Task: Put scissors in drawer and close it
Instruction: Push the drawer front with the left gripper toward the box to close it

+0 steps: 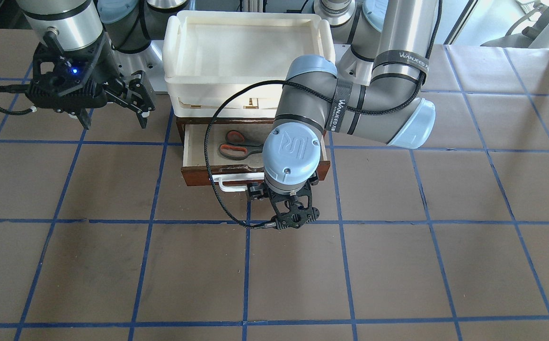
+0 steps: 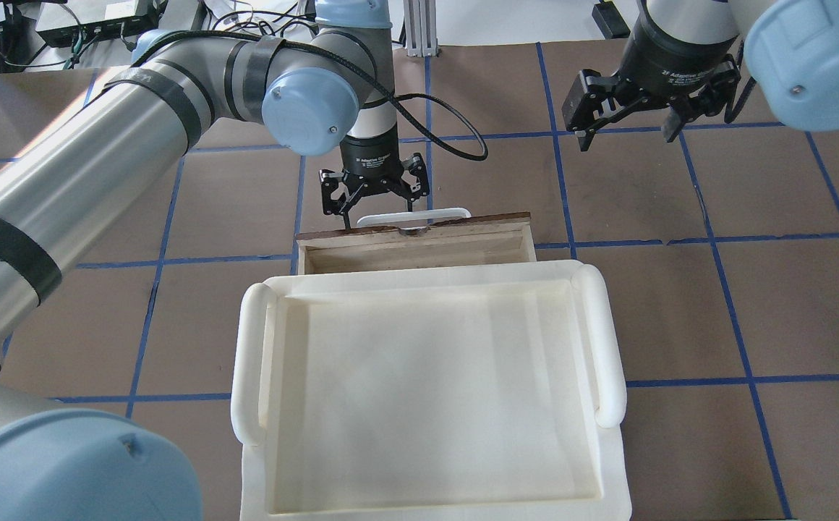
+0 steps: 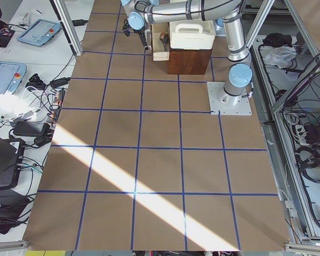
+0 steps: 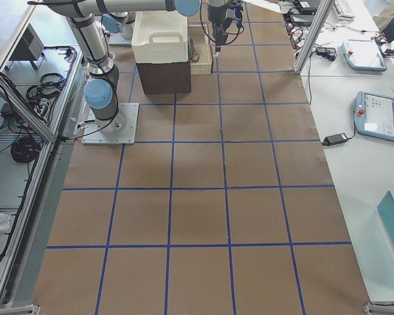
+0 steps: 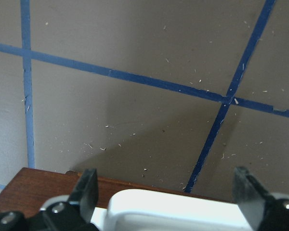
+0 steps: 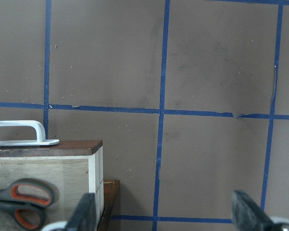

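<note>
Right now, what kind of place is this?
Probably a robotics lab: a grey jointed robot arm bolted to a brown table taped in a blue grid, and a blue-grey handheld control tablet on a white side bench.

The tray (image 1: 174, 47) is overhanging the back of the drawer (image 1: 196, 176), and the left arm's wrist (image 1: 289, 151) is hanging over its front, leaving the whole open part between them reachable from above. The left fingers (image 5: 85, 188) are just in front of the handle (image 5: 173, 209). Bare desk (image 1: 113, 265) is lying beyond.
</note>
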`<state>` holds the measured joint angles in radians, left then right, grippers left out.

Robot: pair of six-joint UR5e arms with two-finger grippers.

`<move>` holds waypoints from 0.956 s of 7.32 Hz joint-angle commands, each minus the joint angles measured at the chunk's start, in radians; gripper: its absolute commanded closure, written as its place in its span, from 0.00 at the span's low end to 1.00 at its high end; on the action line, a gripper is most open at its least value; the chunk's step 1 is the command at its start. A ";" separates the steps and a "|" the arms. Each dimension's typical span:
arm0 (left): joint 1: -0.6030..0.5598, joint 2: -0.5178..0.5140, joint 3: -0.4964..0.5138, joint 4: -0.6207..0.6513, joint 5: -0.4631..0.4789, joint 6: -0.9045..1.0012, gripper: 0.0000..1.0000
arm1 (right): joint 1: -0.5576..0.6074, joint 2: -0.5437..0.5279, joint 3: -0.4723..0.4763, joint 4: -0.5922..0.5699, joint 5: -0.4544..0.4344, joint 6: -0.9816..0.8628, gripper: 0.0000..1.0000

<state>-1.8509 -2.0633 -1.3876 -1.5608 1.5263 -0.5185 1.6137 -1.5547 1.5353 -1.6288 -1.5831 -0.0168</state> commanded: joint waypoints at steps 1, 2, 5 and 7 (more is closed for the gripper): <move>-0.010 0.005 -0.001 -0.056 -0.003 -0.005 0.00 | 0.000 -0.007 -0.017 -0.002 0.002 0.001 0.00; -0.020 0.006 -0.001 -0.071 -0.009 -0.032 0.00 | 0.002 -0.008 -0.017 -0.002 0.002 0.000 0.00; -0.025 0.003 -0.007 -0.119 -0.009 -0.037 0.00 | 0.002 0.002 -0.001 -0.003 0.002 0.000 0.00; -0.039 0.005 -0.010 -0.185 -0.003 -0.038 0.00 | 0.002 0.001 0.008 -0.064 0.002 0.000 0.00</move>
<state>-1.8804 -2.0594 -1.3956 -1.7072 1.5194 -0.5559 1.6153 -1.5541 1.5376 -1.6631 -1.5815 -0.0169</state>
